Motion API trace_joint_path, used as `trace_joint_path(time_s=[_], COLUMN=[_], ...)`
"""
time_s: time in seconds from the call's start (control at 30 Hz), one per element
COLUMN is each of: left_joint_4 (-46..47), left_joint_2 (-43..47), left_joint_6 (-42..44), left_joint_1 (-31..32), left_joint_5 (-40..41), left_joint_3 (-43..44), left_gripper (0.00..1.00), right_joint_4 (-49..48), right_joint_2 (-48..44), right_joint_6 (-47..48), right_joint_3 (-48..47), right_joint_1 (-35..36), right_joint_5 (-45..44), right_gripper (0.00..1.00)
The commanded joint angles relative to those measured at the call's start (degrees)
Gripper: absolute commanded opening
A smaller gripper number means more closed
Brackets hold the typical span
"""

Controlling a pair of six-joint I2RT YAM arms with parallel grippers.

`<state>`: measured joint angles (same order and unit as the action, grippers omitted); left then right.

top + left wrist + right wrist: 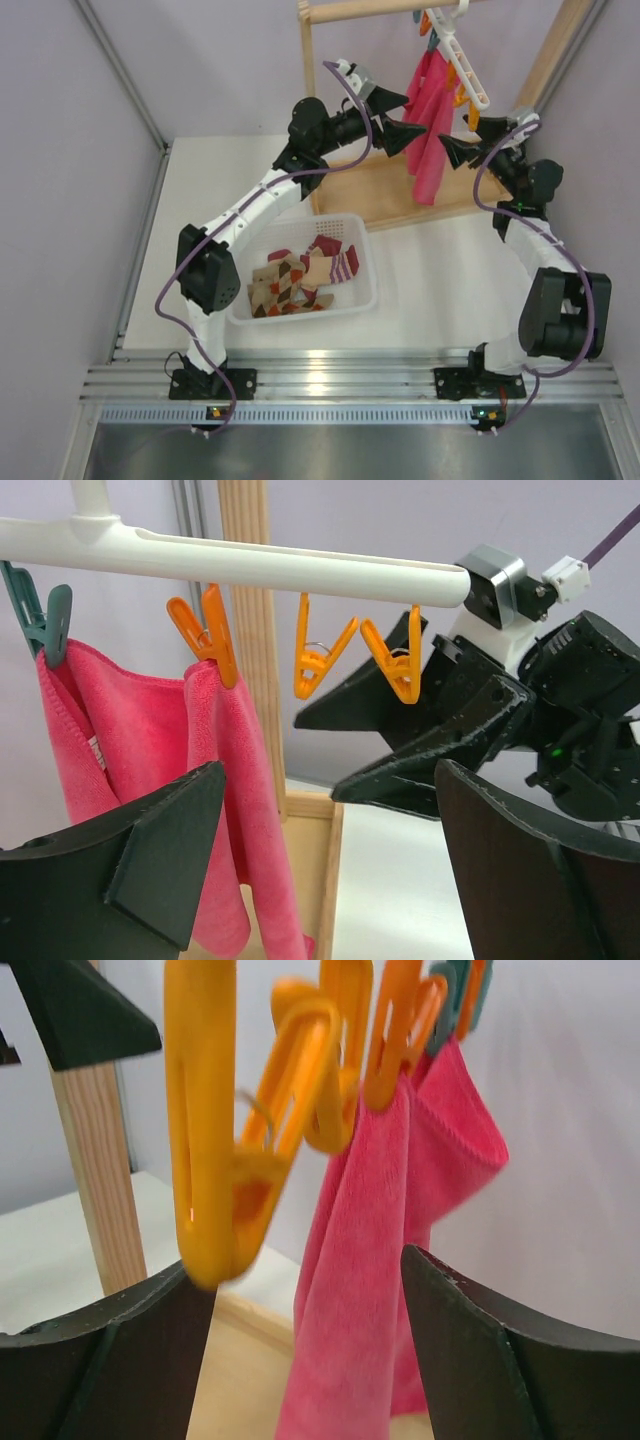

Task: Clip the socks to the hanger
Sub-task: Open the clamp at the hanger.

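While the small beige patterned socks (pixel 295 280) lie in the white plastic basket (pixel 366 285) well below them, the left claw (pixel 330 780) gapes empty beside the slim white plastic hanger (pixel 300 570) and the right claw (pixel 305 1265), also open, frames an orange plastic clip (pixel 215 1160), likely to squeeze it open.

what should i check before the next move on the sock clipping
1. Left tool open, empty: ok.
2. Right tool open, empty: ok.
3. Sock held: not ok; socks all lie in the basket.
4. Free clip on hanger: ok; two orange clips hang empty.
5. Right tool clear of the orange clips: cannot tell.
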<state>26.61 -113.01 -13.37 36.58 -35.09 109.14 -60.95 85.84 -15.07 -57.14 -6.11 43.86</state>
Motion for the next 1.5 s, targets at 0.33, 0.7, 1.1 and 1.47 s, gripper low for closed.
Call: trace_joint_path(time_s=[0.33,0.7,1.1,1.47], left_joint_4=[4.06,3.63,-6.83,-10.88], left_joint_2=[3.85,3.68,-4.49,-5.99], left_joint_6=[-2.36,-2.10,-19.22,-22.84], left_joint_1=[0.16,1.13,1.65,5.87], left_joint_5=[1.43,2.22,-2.35,0.99], left_joint_3=[-0.86,0.19,17.59,19.35], left_gripper=[0.91,0.91,0.85,0.83], right_joint_4=[13.63,19.64,15.33,19.02], right_joint_2=[-18.43,-16.32,-14.04,-15.62], right_joint_6=[-1.81,5.13,6.02,2.85], right_joint_3=[4.25,-0.25,-2.35,-3.15], right_joint_1=[0.03,4.09,4.09,4.09], right_joint_5=[-6.14,-13.27,-10.11,-2.29], right_gripper=[0.74,0.55,0.00,0.00])
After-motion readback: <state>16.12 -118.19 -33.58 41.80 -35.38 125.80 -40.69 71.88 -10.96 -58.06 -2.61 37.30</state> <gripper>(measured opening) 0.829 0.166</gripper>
